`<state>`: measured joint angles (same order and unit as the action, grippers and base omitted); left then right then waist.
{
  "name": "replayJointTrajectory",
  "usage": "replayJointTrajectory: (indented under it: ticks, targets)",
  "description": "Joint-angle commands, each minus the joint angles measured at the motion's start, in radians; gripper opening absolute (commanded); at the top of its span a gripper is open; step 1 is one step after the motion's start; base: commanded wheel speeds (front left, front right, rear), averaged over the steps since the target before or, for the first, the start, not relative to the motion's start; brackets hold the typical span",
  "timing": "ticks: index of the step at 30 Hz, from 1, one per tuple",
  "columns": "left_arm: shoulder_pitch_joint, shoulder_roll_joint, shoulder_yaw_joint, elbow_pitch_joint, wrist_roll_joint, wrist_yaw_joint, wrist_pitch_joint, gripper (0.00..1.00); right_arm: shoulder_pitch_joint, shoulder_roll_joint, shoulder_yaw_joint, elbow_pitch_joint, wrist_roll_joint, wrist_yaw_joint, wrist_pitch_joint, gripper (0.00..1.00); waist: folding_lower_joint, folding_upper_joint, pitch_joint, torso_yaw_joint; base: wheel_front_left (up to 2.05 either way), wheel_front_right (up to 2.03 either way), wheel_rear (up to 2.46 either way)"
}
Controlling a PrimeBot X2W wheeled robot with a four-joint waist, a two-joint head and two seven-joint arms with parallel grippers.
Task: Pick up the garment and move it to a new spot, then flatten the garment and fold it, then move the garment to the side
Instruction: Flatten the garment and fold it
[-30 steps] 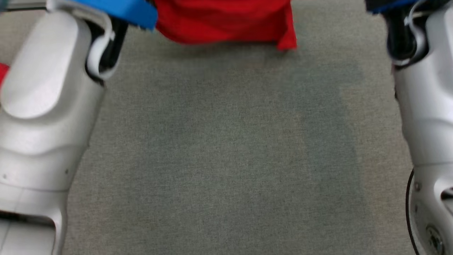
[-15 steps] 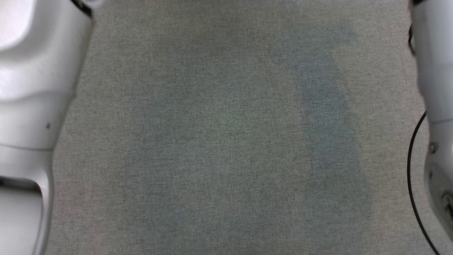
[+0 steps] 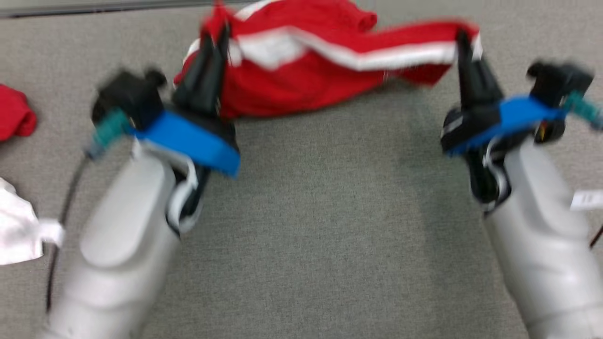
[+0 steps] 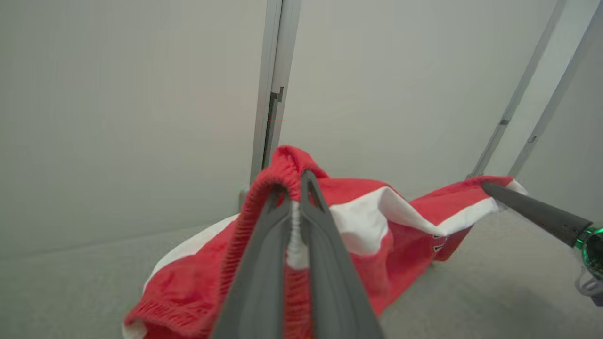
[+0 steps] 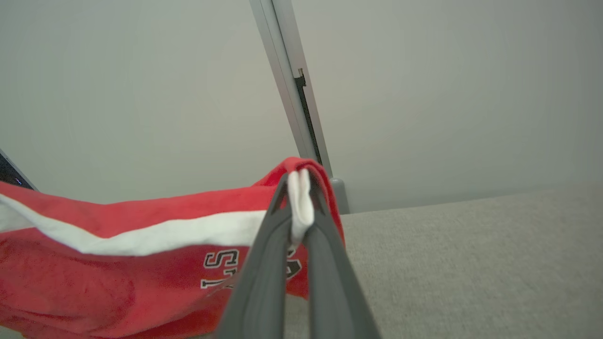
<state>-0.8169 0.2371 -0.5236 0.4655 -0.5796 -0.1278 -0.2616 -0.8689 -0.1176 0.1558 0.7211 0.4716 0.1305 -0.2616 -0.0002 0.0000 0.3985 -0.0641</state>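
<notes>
The left gripper [image 3: 215, 43] and right gripper [image 3: 462, 41] each pinch the soft red-and-white cloth garment [image 3: 301, 82], top of frame. It's blurry, but probably the carrying step. Next, lay it flat.

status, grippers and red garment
Both shut: left gripper and right gripper each pinch a garment end. Garment strung between, sagging. Red cloth, white cloth off left, apart.

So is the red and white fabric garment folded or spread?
Spread, not folded: the garment is stretched between the left gripper and right gripper, each shut on its edge.
</notes>
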Motion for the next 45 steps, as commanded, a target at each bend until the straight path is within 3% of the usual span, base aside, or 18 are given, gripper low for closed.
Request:
replayJointTrajectory:
  ticks: [1, 14, 27, 34, 45]
  targets:
    - [0.056, -0.004, 0.007, -0.016, 0.015, 0.005, -0.005, 0.00, 0.054, -0.005, 0.005, -0.021, 0.004, 0.001, -0.005, 0.00, 0.0002, 0.0000, -0.022, -0.009, 0.00, 0.00, 0.00]
    - [0.571, -0.033, 0.045, -0.159, 0.078, 0.014, -0.005, 0.00, 0.554, -0.012, 0.022, -0.205, 0.054, 0.001, -0.004, 0.00, 0.0002, 0.0000, -0.167, -0.001, 0.00, 0.00, 0.00]
    - [0.787, -0.026, 0.004, -0.234, 0.091, 0.022, 0.000, 0.00, 0.884, -0.010, -0.061, -0.418, 0.055, 0.001, 0.064, 0.00, 0.0002, 0.0000, -0.253, 0.037, 0.00, 0.00, 0.00]
    - [0.757, -0.039, 0.007, -0.231, 0.082, 0.025, 0.000, 0.00, 0.848, 0.006, -0.109, -0.493, 0.035, 0.001, 0.122, 0.00, 0.0002, 0.0000, -0.254, 0.041, 0.00, 0.00, 0.00]
    - [0.615, -0.068, 0.013, -0.247, 0.078, 0.011, -0.003, 0.00, 0.567, -0.025, -0.112, -0.459, 0.015, 0.001, 0.189, 0.00, 0.0002, 0.0000, -0.176, 0.095, 0.00, 0.00, 0.00]
